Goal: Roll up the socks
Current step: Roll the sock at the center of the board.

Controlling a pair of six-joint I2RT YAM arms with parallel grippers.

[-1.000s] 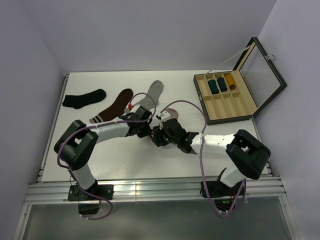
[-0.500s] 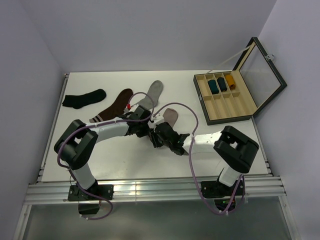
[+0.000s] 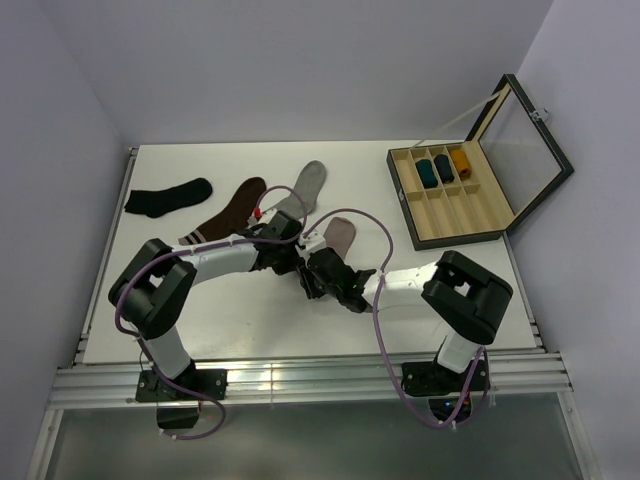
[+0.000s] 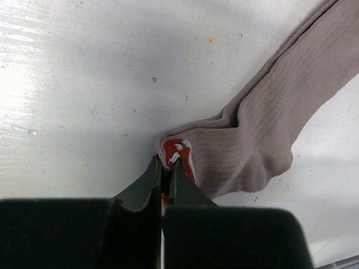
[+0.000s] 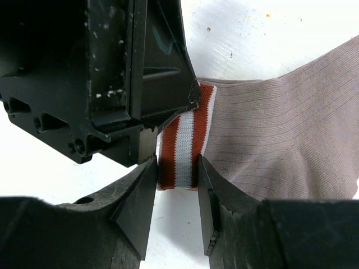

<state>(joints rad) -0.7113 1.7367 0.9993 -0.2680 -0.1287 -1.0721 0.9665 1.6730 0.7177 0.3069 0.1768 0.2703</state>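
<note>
White table (image 3: 200, 310): black sock (image 3: 168, 196) lies far left, dark brown sock (image 3: 228, 212) with pale striped cuff near it. Far right: wooden box (image 3: 470, 212), glass lid (image 3: 525, 135) propped open; teal, navy and mustard rolls in adjacent compartments.

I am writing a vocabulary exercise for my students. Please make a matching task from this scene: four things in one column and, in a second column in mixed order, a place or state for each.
Things
1. pink sock
2. black sock
3. grey sock
4. wooden box

Places or states
A. lid open, at the table's right side
B. flat, at the far left
C. striped cuff pinched by the left gripper, with the right gripper closing on it
D. flat, just right of the brown sock

Pairs: 1-C, 2-B, 3-D, 4-A
</note>
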